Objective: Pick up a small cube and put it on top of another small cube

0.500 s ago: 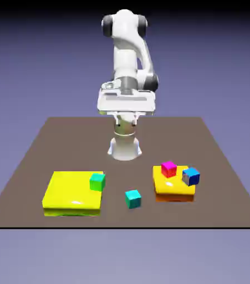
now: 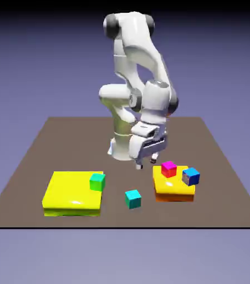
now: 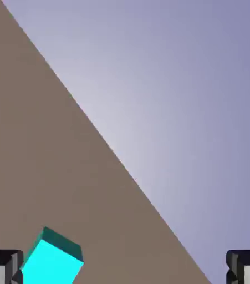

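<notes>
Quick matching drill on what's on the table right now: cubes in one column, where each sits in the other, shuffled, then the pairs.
Things:
1. magenta cube
2. green cube
3. cyan cube
4. blue cube

Places:
A. bare table, between the two slabs
B. yellow slab, its corner at the exterior view's right
C. orange slab, top, nearer the arm
D. orange slab, its edge at the exterior view's right

Pairs: 1-C, 2-B, 3-A, 4-D

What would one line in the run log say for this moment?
gripper: jaws open, empty | above table, between small cyan cube and orange slab | nothing stacked yet
</notes>
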Available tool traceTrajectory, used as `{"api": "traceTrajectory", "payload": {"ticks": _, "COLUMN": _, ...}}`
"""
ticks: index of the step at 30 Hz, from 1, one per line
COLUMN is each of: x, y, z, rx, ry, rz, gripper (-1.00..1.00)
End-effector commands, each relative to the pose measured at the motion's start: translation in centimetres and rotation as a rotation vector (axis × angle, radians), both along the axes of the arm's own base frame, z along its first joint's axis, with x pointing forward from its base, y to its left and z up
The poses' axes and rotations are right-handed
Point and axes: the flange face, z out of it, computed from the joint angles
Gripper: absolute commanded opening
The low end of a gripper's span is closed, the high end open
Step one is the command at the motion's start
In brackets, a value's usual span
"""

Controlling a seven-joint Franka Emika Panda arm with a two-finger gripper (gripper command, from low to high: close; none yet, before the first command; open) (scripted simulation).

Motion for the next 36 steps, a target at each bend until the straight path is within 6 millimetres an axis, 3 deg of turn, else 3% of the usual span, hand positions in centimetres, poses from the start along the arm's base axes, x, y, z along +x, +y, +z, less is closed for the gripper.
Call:
{"api": "traceTrajectory", "payload": {"ticks": 1, "x": 0.3, "y": 0.4, "z": -0.9, "rx": -0.017, "ry": 0.050, "rz": 0.054, "gripper": 0.00}}
{"api": "traceTrajectory", "payload": {"ticks": 11, "x": 2.0, "y": 5.6, "z": -8.9, "rx": -0.075, "ry": 0.522, "rz": 0.612, "gripper": 0.00}}
{"api": "traceTrajectory", "payload": {"ticks": 21, "x": 3.3, "y": 8.8, "z": -13.9, "rx": 0.056, "ry": 0.914, "rz": 1.109, "gripper": 0.00}}
{"api": "traceTrajectory", "payload": {"ticks": 29, "x": 4.9, "y": 8.6, "z": -16.3, "rx": 0.290, "ry": 1.152, "rz": 1.441, "gripper": 0.00}}
{"api": "traceTrajectory", "payload": {"ticks": 36, "x": 6.5, "y": 6.0, "z": -18.5, "rx": 0.600, "ry": 1.295, "rz": 1.671, "gripper": 0.00}}
